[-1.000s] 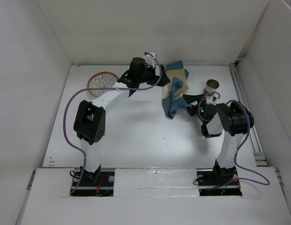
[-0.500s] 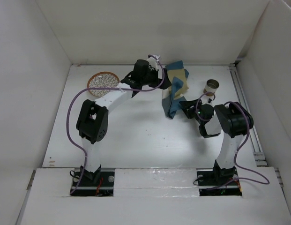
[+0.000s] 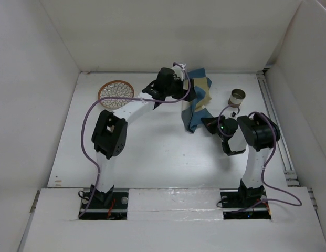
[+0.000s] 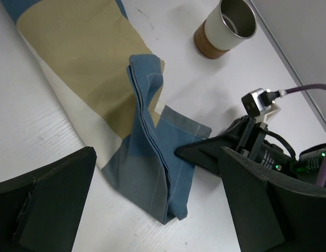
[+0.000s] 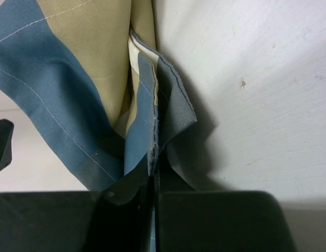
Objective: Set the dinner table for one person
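The blue-and-beige checked placemat (image 3: 197, 100) lies crumpled at the back of the white dinner table (image 3: 152, 152). My right gripper (image 3: 207, 124) is shut on a folded blue edge of the placemat (image 5: 73, 79), with the cloth pinched between the fingers (image 5: 155, 181). My left gripper (image 3: 182, 90) hovers open just left of and above the placemat (image 4: 126, 105), jaws wide apart (image 4: 157, 173) and nothing between them. The right gripper's black tip (image 4: 197, 151) shows on the cloth's lower corner in the left wrist view.
A white cup with a brown base (image 3: 237, 96) (image 4: 225, 29) stands upright right of the placemat, close behind the right arm. A round patterned plate (image 3: 115, 93) lies at the back left. White walls enclose the table.
The right gripper has closed on the placemat's edge. The left arm has swung rightward, bringing its open gripper closer to the placemat.
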Robot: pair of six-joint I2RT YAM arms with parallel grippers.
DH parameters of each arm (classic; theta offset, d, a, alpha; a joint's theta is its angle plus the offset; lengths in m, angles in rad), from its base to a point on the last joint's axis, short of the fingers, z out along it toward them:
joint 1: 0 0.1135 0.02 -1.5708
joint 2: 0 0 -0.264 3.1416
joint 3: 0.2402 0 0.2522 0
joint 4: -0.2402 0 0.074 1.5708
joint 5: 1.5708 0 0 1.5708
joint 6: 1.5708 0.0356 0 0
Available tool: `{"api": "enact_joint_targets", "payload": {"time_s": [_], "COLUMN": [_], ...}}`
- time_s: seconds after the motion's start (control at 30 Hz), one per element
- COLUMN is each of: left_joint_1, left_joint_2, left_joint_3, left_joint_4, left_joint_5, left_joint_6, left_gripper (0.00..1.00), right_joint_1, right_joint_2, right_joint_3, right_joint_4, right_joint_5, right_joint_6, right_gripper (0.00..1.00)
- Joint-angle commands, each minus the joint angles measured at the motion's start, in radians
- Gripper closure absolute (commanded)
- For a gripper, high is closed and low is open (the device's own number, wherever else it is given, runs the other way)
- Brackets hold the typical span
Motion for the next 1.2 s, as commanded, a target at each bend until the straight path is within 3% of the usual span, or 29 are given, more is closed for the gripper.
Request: {"api": "enact_joint_targets", "payload": {"time_s": [0.0,0.5,0.73,0.87,0.9,0.97,1.0,1.07,1.17], "left_joint_1": [0.004,-0.006,-0.006,-0.006,-0.006,-0.006,-0.006,-0.006,-0.006], "left_joint_2": [0.009,0.153,0.215,0.253,0.253,0.263,0.263,0.263,0.253], "left_joint_3": [0.068,0.186,0.243,0.261,0.261,0.261,0.261,0.261,0.252], "left_joint_4": [-0.009,-0.009,-0.009,0.004,0.004,0.026,0.036,0.065,0.086], "left_joint_5": [-0.021,0.014,0.014,0.014,0.014,0.014,0.014,0.014,0.014], "left_joint_6": [0.014,0.003,-0.025,-0.044,-0.045,-0.066,-0.066,-0.077,-0.104], "left_gripper": [0.00,0.00,0.06,0.20,0.32,0.37,0.53,0.64,0.94], "right_joint_1": [0.013,0.013,0.013,0.013,0.022,0.022,0.022,0.022,0.022], "right_joint_2": [0.020,0.020,0.011,0.020,0.020,0.020,0.020,0.020,0.020], "right_joint_3": [0.005,0.023,0.023,0.023,0.023,0.023,0.023,0.014,0.005], "right_joint_4": [0.015,-0.015,-0.044,-0.020,-0.020,-0.020,-0.011,-0.011,0.025], "right_joint_5": [0.007,-0.002,0.007,0.007,0.007,0.007,0.007,-0.002,-0.011], "right_joint_6": [-0.012,-0.041,-0.051,-0.051,-0.051,-0.051,-0.051,-0.051,-0.051], "right_gripper": [0.98,1.00,1.00,1.00,1.00,1.00,1.00,1.00,1.00]}}
